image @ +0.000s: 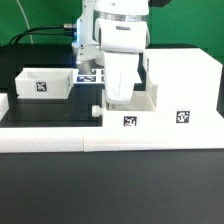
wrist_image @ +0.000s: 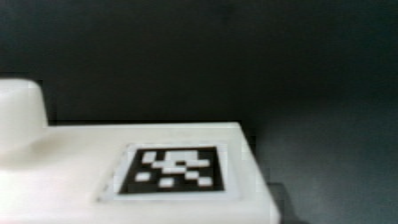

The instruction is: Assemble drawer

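A small white drawer (image: 128,108) with a tag on its front and a knob (image: 97,112) stands against the large white drawer box (image: 185,90) at the exterior view's right. My gripper (image: 118,97) is down at the drawer. The fingers blend into the white part, so I cannot tell how the jaws stand. The wrist view is very close: it shows the drawer's tagged white face (wrist_image: 178,168) and its knob (wrist_image: 18,112), but no fingers. A second white drawer (image: 45,83) lies on the exterior view's left.
A white fence (image: 60,138) runs along the table's front edge. The marker board (image: 90,74) lies behind the arm. Black table (image: 60,112) lies between the left drawer and the one at my gripper.
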